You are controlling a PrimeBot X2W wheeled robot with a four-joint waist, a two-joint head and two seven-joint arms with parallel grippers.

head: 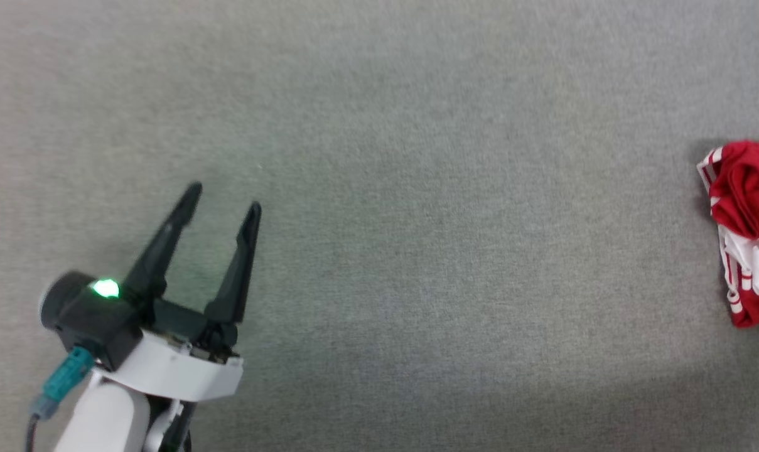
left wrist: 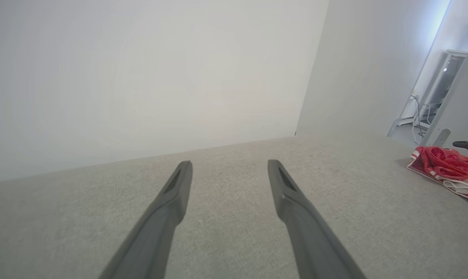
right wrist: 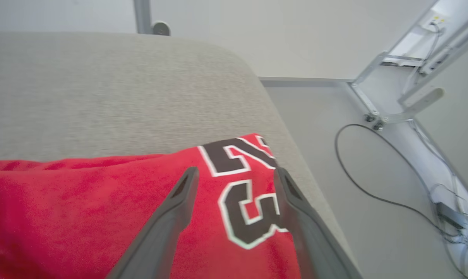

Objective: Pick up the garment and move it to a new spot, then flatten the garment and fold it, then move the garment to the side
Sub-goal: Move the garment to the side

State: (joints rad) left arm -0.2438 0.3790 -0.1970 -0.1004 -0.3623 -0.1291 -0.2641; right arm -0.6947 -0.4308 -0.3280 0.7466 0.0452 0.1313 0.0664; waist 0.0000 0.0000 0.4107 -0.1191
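Grey fabric surface (head: 417, 157) lies under everything. On your left, left gripper (head: 223, 198) hangs over it, jaws spread wide. Well apart at far right you see the garment (head: 746, 232), bunched red-and-white. Right gripper (right wrist: 235, 172) is over its number 23, jaws wide apart, not clamped.

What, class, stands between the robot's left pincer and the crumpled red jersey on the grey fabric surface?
Nothing visible. In the head view, only bare grey fabric surface stretches from the open left pincer to the crumpled red jersey with white striped trim at the right edge.
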